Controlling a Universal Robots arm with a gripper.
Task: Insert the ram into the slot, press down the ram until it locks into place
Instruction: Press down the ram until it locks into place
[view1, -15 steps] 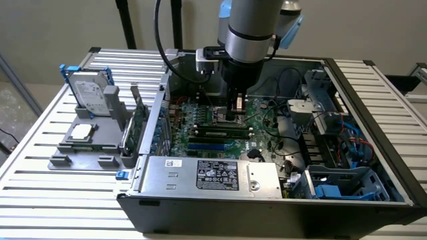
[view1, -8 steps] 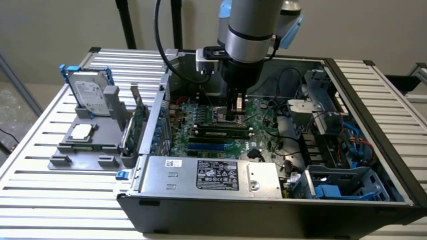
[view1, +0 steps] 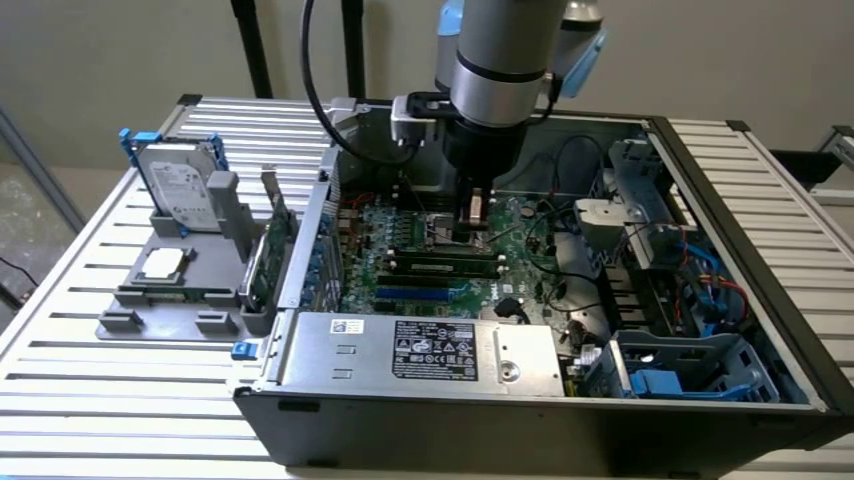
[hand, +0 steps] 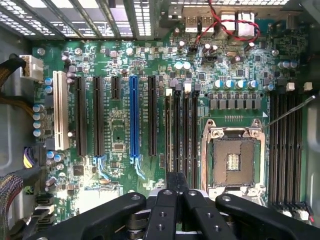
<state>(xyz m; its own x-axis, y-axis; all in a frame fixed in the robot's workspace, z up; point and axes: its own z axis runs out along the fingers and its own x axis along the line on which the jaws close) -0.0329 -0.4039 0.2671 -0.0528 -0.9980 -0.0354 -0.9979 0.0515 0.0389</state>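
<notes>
Exterior view: my pincer (view1: 474, 236) hangs straight down inside the open computer case (view1: 747, 330), over the motherboard (view1: 400, 225). The ram (view1: 441, 267) sits just in front of the fingertips, on the camera's side of them. It stands on edge in a slot (view1: 441, 275), with its long axis running from the exterior view's left to its right. I cannot tell whether the tips touch it.

Wrist view: the pincer (hand: 178, 176) has its two fingers (hand: 169, 200) together, with nothing between them. Parallel black slots (hand: 186, 135) run lengthwise straight out from the tips. The CPU socket (hand: 232, 160) lies to one side of them and the blue socket (hand: 133, 117) to the other.
</notes>
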